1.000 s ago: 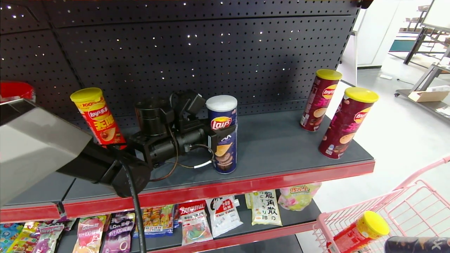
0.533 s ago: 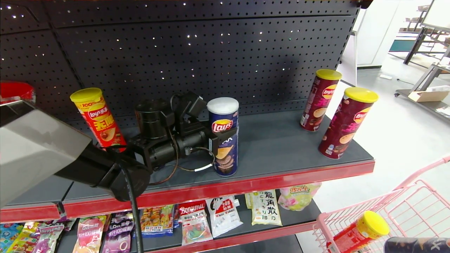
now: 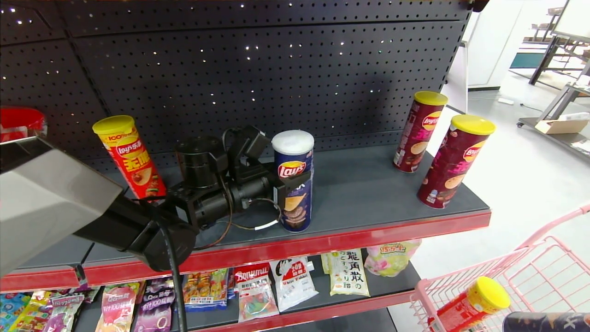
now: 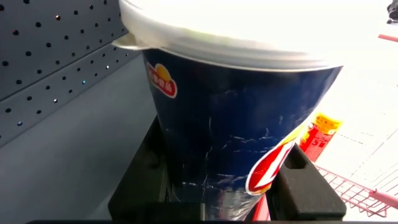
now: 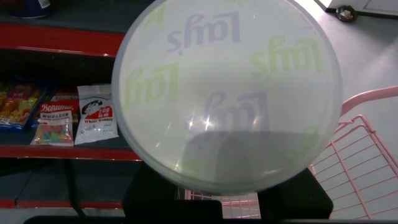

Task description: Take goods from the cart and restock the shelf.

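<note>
Middle can (image 3: pixel 295 184) on shelf (image 3: pixel 359 198), lone can (image 3: pixel 131 154) left, two cans (image 3: pixel 454 161) right, cart (image 3: pixel 557 227) below-right.

Our left arm (image 3: pixel 203 198) is black, with cylindrical joints and a grey boxy shell (image 3: pixel 46 193); a thick black cable (image 3: pixel 174 276) and thin brown wires (image 3: pixel 226 226) run toward the black left gripper (image 3: pixel 296 179).

Blue can (image 3: pixel 297 210) white lid; red can (image 3: pixel 133 159) yellow lid; pink cart (image 3: pixel 470 268).
</note>
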